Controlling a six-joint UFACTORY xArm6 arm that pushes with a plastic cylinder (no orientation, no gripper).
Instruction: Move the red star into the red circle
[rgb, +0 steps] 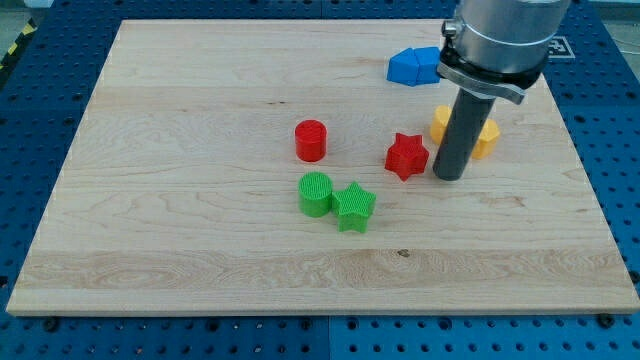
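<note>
We see a pale wooden board (200, 250) filling most of the view, resting on a blue perforated table (20, 150). Above its far right part stands our arm's grey metal cylinder (497, 35), from which the straight dark rod (455, 135) comes down to the board.

Next in size, a blue angular block (412, 66) lies far on the right, partly behind the arm. A yellow block (485, 137), its shape partly hidden by the rod, sits just behind and to the right of the rod.

A green cylinder block (315, 194) and a green star block (354, 207) lie near the middle of the board, touching each other, the star to the right and slightly nearer. The red cylinder block (311, 140) stands farther back, to the left of the centre, apart from the greens.

The red star block (406, 155) lies well to the right of the red cylinder. My tip (449, 177) rests on the board just beside the red star's right side; we cannot tell whether they touch. The rod has no jaws and holds nothing.
</note>
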